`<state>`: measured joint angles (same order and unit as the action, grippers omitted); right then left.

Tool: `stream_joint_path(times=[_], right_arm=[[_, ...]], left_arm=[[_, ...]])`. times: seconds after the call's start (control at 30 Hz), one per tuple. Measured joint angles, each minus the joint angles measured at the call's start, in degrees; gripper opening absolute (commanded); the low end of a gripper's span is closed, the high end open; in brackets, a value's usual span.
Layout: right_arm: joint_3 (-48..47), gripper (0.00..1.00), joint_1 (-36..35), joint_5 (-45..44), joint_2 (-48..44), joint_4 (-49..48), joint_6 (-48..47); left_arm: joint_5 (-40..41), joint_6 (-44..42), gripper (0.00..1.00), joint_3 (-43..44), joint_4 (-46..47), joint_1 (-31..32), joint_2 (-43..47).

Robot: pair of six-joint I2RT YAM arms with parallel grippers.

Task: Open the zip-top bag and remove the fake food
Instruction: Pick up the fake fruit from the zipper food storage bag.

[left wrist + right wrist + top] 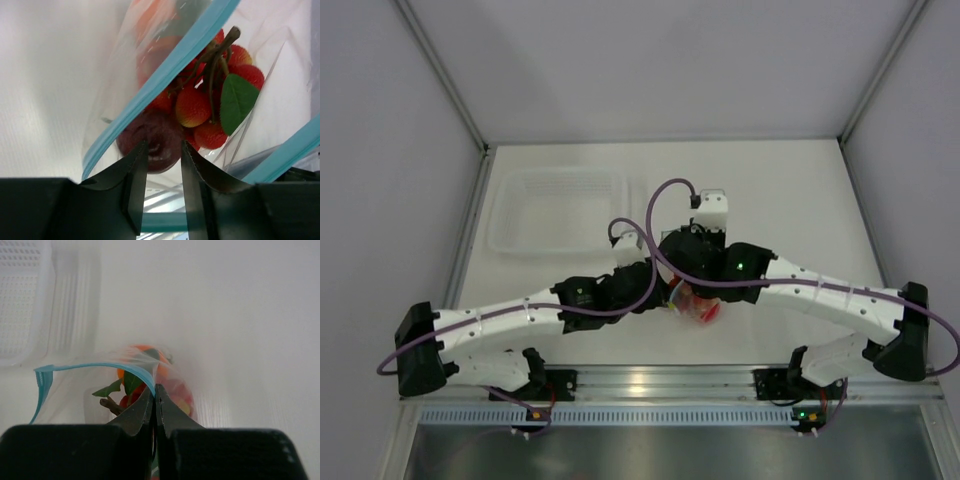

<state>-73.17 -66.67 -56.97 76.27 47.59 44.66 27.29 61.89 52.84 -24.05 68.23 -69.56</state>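
Now, two arms at the zip-top bag [75,385].
Right gripper [155,389] clamps its teal rim; left gripper [164,146] jaws stand partly apart at the dark purple piece [152,131], grip unclear.

Teal-edged clear zip-top bag [167,72]; red berry cluster [192,107], green leaf [237,100].

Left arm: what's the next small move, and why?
Probably let go of the dark purple-brown piece and draw the left gripper back out: the piece sits at its fingertips inside the zip-top bag, whose mouth is open with the right gripper pinching the rim.
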Motion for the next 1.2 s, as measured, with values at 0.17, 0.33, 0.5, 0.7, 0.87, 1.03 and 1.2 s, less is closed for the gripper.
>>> stream_joint_path(times=[0.17,0.33,0.5,0.7,0.87,1.03,1.2], right_arm=[[0.0,0.00,-2.2,-2.7,1.2,-0.3,1.6],[0.0,0.00,-4.9,-3.9,1.3,-0.9,2.7],[0.8,0.00,-5.7,-4.0,1.5,-1.5,4.1],[5.7,0.00,-6.1,-2.4,-0.2,-4.7,4.6],[8.0,0.00,-6.2,0.2,-2.3,-7.7,4.4],[9.8,0.00,-6.2,3.0,-4.1,-10.9,3.4],[12.7,0.00,-6.2,6.9,-6.7,-15.1,2.3]], left_arm=[[-2.8,1.4,0.53,-3.6,-0.4,-0.5,3.6],[-4.7,3.0,0.64,-4.4,-0.8,-1.2,3.3],[-6.1,3.6,0.71,-4.4,-0.8,-1.3,0.0],[-7.3,4.0,0.82,-4.4,-0.3,-1.4,-4.3],[-9.9,1.7,0.91,-4.4,4.1,-1.5,-7.9],[-10.2,0.7,0.88,-5.7,7.6,-1.5,-8.5],[-9.2,0.8,0.89,-6.0,9.4,-1.5,-10.1]])
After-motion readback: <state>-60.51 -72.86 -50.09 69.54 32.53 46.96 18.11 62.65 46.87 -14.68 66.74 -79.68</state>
